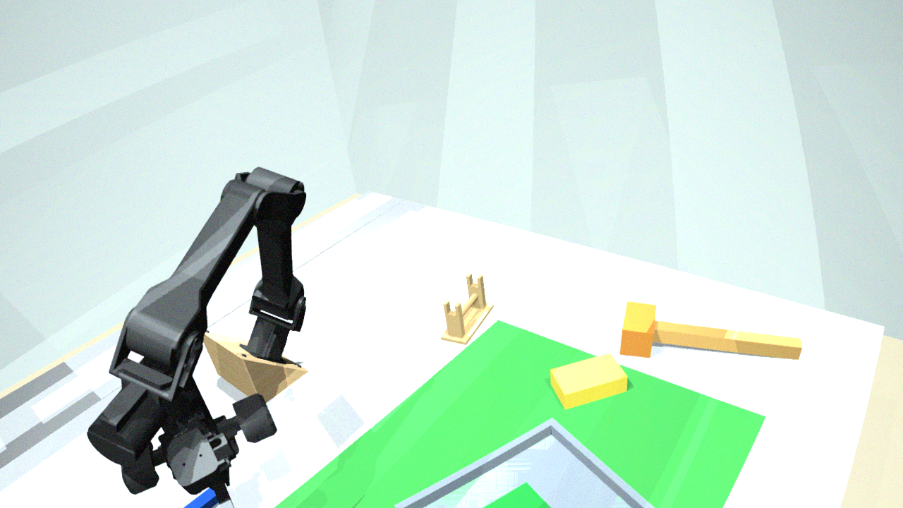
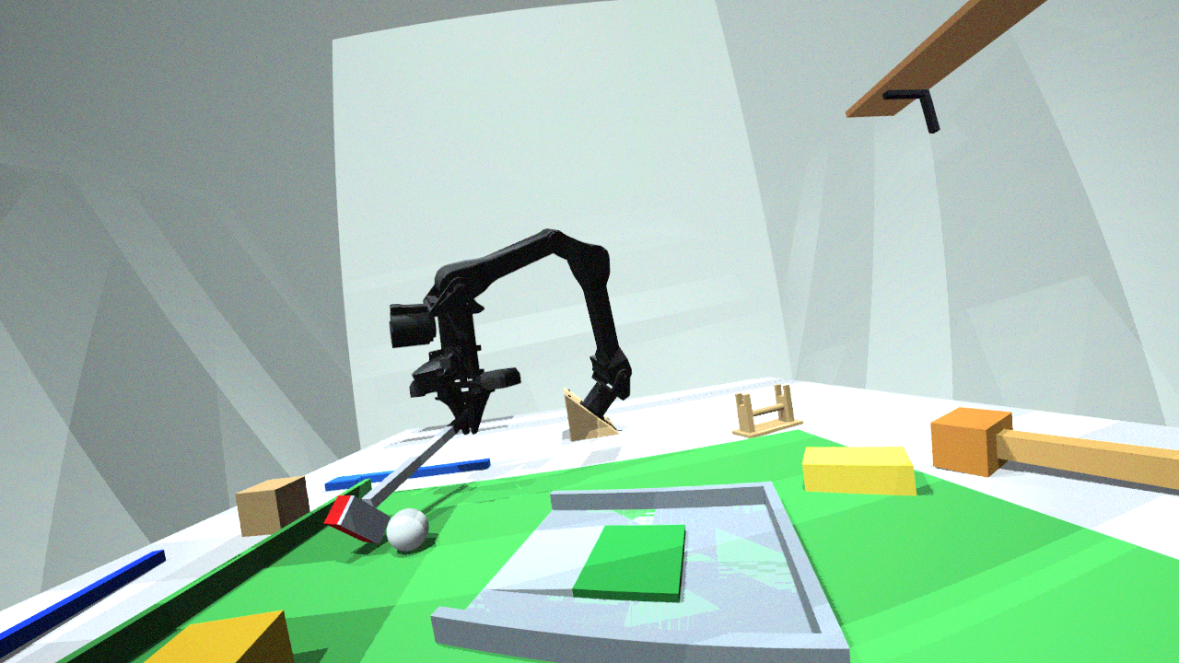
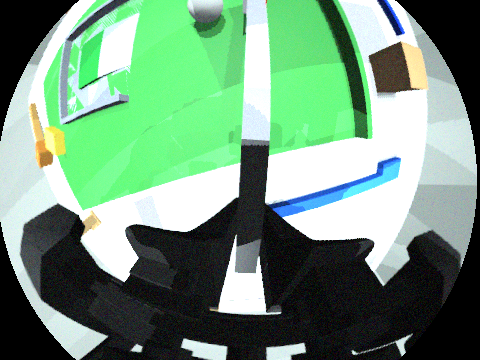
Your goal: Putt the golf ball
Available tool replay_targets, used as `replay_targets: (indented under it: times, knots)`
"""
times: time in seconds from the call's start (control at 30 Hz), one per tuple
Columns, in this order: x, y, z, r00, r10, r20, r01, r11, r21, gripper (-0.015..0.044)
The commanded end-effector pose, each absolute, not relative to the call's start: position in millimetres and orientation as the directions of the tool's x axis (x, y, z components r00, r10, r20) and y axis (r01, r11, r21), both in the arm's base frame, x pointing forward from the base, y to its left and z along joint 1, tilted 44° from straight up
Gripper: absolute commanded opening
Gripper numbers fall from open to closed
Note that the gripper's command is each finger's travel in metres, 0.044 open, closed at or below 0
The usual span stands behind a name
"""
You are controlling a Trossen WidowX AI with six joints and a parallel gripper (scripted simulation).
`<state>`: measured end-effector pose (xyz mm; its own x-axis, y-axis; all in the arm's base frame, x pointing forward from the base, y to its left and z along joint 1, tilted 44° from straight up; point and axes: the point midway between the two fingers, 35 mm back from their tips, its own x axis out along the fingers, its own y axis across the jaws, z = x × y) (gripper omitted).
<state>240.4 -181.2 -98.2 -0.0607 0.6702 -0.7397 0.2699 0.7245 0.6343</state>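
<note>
Outside, the pincer (image 2: pixel 467 428) (image 3: pixel 247 203) grips the putter (image 2: pixel 412 463) (image 3: pixel 255 100), its shaft slanting down toward the ball (image 2: pixel 405 530) (image 3: pixel 205 9), head just beside the ball, on the side away from the ramp (image 2: pixel 545 560) (image 3: pixel 118 50). From the wrist, the ball lies ahead, left of the shaft.

From here I see a way for the putter head (image 2: pixel 357 518) across the green mat (image 2: pixel 741 564) (image 3: pixel 175 125) to the pale ramp (image 2: pixel 548 556). The white ball (image 2: pixel 407 529) (image 3: pixel 205 9) is in the way, just beside the head. A low green wall (image 2: pixel 239 568) (image 3: pixel 350 65) blocks one side. Grey walls (image 2: pixel 659 496) (image 3: pixel 95 110) stand around the raised green (image 2: pixel 633 560) (image 3: pixel 91 60), but the ramp side has a gap.
</note>
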Motion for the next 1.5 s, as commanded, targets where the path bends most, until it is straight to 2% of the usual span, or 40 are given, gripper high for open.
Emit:
replay_targets:
  times: [0.0, 0.8, 1.13, 1.47]
  knots:
    - [240, -182, -98, -0.061, 0.67, -0.74, 0.27, 0.725, 0.634, 0.0]
    - [233, -196, -115, -0.055, 0.676, -0.735, 0.28, 0.717, 0.638, 0.0]
    - [270, -102, -32, -0.054, 0.681, -0.73, 0.276, 0.713, 0.645, 0.0]
    - [272, -106, -26, -0.054, 0.681, -0.73, 0.276, 0.713, 0.645, 0.0]
